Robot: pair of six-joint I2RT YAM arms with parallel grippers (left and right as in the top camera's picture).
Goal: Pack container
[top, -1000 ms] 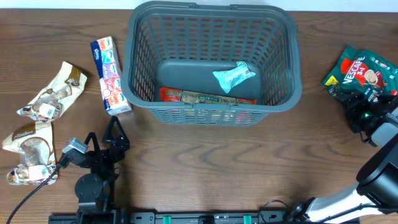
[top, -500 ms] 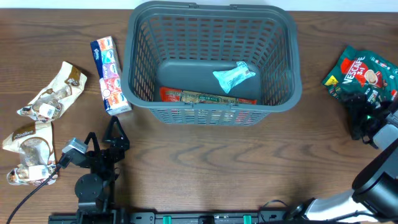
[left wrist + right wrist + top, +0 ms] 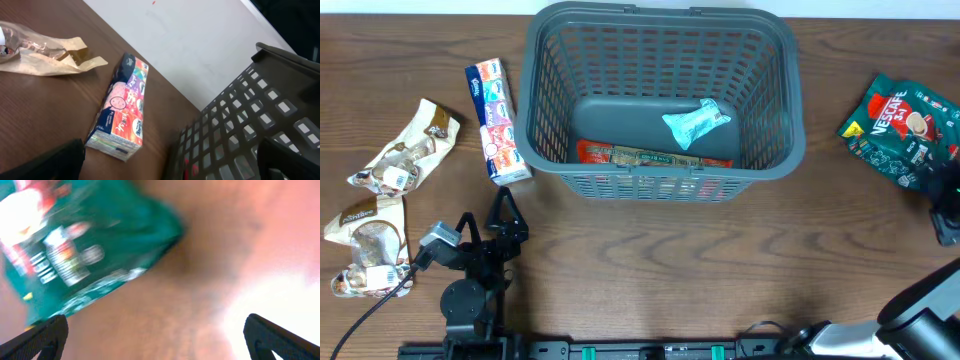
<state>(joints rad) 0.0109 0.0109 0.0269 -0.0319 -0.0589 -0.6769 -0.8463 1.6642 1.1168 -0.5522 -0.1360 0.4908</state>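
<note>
Dark brown wood grain is running across the counter [image 3: 650,270], and in the left wrist view a plain white wall [image 3: 200,45] is rising behind its far edge. You are seeing the container [image 3: 660,183] sitting at the far middle of the counter, a big grey slotted basket. Inside the container, a light blue packet [image 3: 697,122] is lying on the floor toward the right. A flat red and green packet [image 3: 650,156] is lying along the near wall; its print is too small to read.

Just left of the container, a long colourful pack [image 3: 497,120] in blue, pink and white is lying on the counter, with lettering you cannot make out. Well left of the container, two crumpled beige wrappers [image 3: 390,190] are lying one nearer than the other.

Well right of the container, a green bag [image 3: 900,120] is showing "NESCAFÉ" in white letters with "3in1" beneath.

Your left hand [image 3: 167,161] is hovering near the container's near left corner, fingers [image 3: 50,162] spread wide and gripping nothing. Your right hand [image 3: 157,337] is hanging just on the near side of the green bag, fingers [image 3: 35,340] also spread wide apart, though that view is badly blurred.
</note>
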